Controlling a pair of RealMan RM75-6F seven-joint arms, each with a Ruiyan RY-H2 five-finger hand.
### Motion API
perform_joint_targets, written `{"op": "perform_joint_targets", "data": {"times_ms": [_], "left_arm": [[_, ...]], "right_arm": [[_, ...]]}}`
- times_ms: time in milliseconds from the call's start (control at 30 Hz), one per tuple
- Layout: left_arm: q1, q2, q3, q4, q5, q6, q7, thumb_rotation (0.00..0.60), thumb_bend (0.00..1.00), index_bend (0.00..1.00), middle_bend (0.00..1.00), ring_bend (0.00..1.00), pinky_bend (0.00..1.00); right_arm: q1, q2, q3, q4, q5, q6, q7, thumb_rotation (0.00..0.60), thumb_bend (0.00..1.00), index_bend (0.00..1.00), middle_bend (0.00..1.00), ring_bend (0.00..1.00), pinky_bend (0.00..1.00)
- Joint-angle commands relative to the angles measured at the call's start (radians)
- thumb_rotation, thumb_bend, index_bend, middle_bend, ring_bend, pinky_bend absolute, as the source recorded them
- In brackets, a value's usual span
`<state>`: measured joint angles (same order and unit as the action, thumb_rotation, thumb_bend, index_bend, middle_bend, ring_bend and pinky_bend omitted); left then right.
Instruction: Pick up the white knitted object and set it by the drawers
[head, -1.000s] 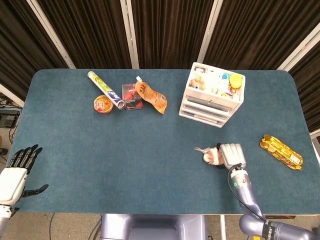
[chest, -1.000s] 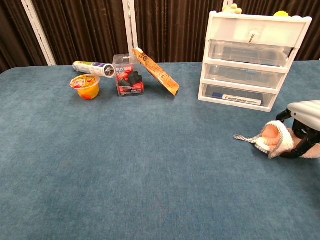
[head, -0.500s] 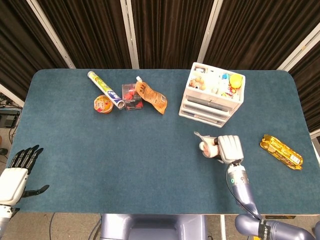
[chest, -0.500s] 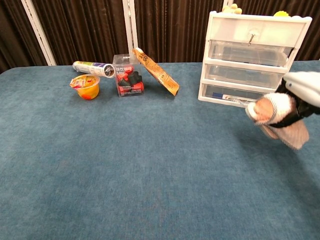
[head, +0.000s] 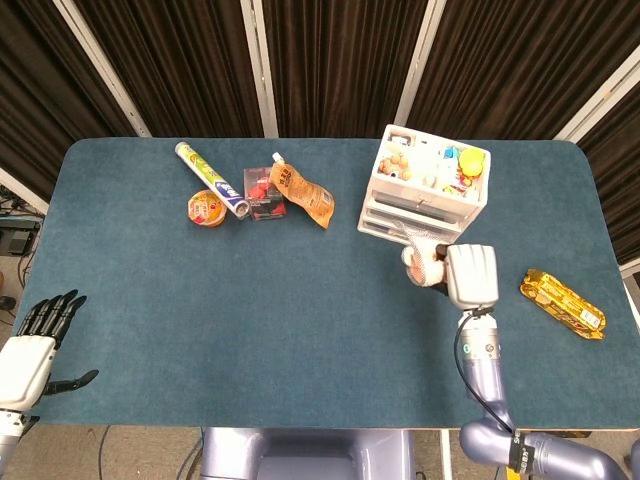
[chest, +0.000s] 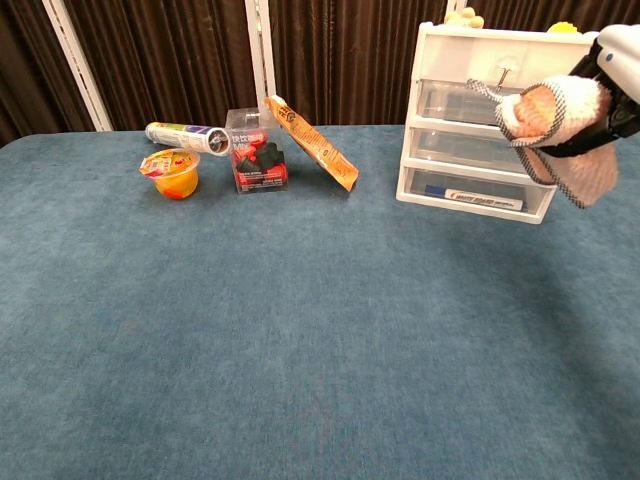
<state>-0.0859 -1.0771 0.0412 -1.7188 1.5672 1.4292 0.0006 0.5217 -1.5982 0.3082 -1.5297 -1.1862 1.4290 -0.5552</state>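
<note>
Left hand (head: 30, 352) sits off the table's near-left corner, fingers spread, holding nothing, well apart from the work. Mid-table back row: snack tube (head: 211, 179), jelly cup (head: 205, 208), small clear box of red and black pieces (head: 263, 192), orange pouch (head: 303, 195), none in the way. White knitted object (chest: 550, 120) is off the table, clasped in the right hand (head: 470, 275), fingers wrapped round it; a knitted flap hangs below the grip and a thin tail points left toward the drawer unit (head: 427, 190). From the chest camera it overlaps the upper drawers; from overhead it sits just at the unit's front edge, so it is nearly at its goal. Judgement: the coming move turns on height, not reach, keeping the object raised at the upper drawers. Gold packet (head: 562, 303) lies to the right, apart.
</note>
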Motion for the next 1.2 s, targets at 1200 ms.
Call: {"op": "perform_joint_targets", "data": {"times_ms": [1200], "left_arm": [[-0.003,0.002,-0.002,-0.011,-0.013,-0.01,-0.002,0.6,0.06,0.0,0.0,0.0,0.0]], "right_arm": [[0.051,-0.165,-0.026,0.486,-0.171,0.08,0.049,0.6,0.23,0.86,1.0,0.95,0.97]]}}
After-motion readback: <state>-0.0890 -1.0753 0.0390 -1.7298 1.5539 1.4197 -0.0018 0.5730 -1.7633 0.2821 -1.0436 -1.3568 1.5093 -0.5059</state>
